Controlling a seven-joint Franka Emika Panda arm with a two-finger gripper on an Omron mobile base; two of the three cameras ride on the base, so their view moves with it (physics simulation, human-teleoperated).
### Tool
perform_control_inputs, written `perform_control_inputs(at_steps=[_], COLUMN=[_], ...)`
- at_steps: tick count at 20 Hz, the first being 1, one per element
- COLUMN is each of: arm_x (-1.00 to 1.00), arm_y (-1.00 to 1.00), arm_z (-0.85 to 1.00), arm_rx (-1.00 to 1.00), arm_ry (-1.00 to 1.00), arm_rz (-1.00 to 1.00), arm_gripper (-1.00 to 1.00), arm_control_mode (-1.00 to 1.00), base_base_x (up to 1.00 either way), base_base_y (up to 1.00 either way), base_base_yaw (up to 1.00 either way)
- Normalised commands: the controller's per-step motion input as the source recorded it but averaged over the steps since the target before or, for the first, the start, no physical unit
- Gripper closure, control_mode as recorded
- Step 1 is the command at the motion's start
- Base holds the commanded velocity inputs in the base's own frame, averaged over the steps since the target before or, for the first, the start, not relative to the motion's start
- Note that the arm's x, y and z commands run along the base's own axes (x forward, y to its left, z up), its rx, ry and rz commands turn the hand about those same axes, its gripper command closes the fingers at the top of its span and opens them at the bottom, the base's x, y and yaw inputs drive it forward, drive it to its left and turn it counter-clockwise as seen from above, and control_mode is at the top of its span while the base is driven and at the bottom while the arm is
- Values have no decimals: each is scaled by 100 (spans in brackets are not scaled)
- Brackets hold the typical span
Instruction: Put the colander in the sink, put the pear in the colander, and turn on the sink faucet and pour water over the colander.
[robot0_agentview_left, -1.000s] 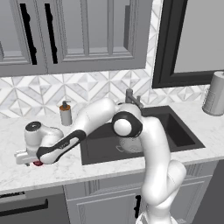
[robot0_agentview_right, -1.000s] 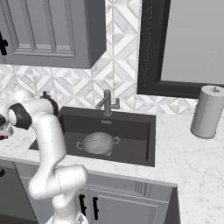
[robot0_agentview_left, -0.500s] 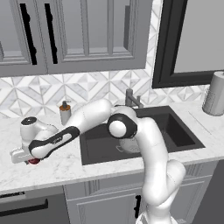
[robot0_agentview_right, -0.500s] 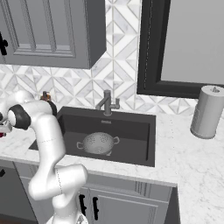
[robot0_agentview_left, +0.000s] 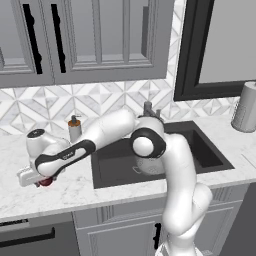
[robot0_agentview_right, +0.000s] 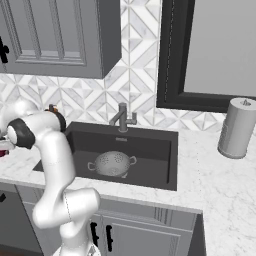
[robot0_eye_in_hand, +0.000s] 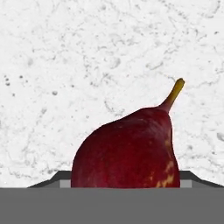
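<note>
- Pear (robot0_eye_in_hand: 127, 148): dark red skin, yellow flecks low at 5 o'clock, curved tan stem toward 1 o'clock.
- Gripper (robot0_agentview_left: 44, 181) closed on the pear, jaws fairly wide.

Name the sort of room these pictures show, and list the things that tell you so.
A kitchen, most likely: a sink sunk in a marble counter with a faucet, grey cabinets above, and a colander in the sink.

Glossy white arm (robot0_agentview_left: 175, 165), dark joints
</note>
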Motion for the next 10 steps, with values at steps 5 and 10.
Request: perform_control_inputs(at_steps=[5, 10], arm_x=[-22, -9], arm_y=[-82, -85], arm_z=[22, 41], arm_rx=[0, 3], arm_ry=[0, 0], arm_rz=[-3, -13], arm_gripper=[100, 100], arm_control_mode=[-100, -100], base_base_x=[0, 0], base_base_y=[0, 0], base_base_yaw=[0, 0])
